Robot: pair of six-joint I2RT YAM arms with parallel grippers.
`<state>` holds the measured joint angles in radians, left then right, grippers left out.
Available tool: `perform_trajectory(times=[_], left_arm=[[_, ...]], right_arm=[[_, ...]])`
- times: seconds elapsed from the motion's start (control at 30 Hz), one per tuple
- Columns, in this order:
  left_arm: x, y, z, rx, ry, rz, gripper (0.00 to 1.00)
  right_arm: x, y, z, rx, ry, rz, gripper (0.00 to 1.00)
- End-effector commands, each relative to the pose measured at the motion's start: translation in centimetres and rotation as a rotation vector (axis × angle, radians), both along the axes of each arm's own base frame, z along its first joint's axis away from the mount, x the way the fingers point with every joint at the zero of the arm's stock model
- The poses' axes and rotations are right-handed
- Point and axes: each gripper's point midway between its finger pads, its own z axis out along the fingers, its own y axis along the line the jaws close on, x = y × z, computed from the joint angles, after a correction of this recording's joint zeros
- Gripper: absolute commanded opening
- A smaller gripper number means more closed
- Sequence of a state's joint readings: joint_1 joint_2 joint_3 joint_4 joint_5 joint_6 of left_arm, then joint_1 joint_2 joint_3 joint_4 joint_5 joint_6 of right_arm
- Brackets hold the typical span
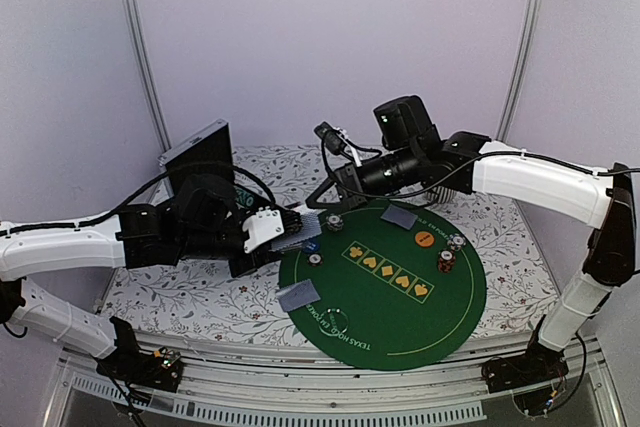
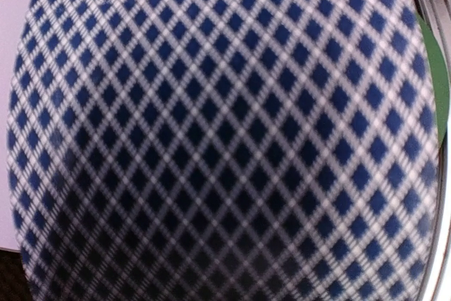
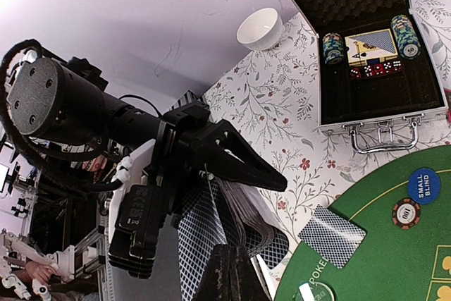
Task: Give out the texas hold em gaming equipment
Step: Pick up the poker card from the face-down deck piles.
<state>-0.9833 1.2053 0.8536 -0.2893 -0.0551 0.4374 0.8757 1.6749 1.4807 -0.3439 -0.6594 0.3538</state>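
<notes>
Tightly, left tool (image 1: 298, 233) and right tool (image 3: 230, 274) crowd cards (image 3: 243, 225) at mat (image 1: 400, 319) edge.

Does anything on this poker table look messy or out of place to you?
Yes: the deck clamped in the left gripper is no neat stack. Seen from the right wrist, it splays into an uneven fan, with one card sticking out askew where the right gripper pinches it.

Diamond-backed deck (image 2: 225, 132) fanned beside green mat (image 1: 400, 327); face-down cards (image 1: 298, 295), chip stacks (image 1: 446, 260), discs (image 1: 424, 238) on it.
</notes>
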Motion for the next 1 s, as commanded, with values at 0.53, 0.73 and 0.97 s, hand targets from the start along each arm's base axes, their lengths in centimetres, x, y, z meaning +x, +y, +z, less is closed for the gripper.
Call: perform_trajectory(times=[0.53,0.73,0.97], left_arm=[[0.2,-0.2,0.7,-0.032,-0.010,-0.006,0.42],[0.2,-0.2,0.7,-0.033,-0.011,-0.003,0.42],[0.2,-0.2,0.8,-0.034,-0.012,-0.004,0.42]], right_arm=[[-0.1,1.0,0.3,0.063,0.041,0.017,0.02],[-0.3,1.2,-0.3,0.052,0.063,0.033,0.13],[-0.5,1.1,-1.3,0.027,0.085,0.038,0.24]])
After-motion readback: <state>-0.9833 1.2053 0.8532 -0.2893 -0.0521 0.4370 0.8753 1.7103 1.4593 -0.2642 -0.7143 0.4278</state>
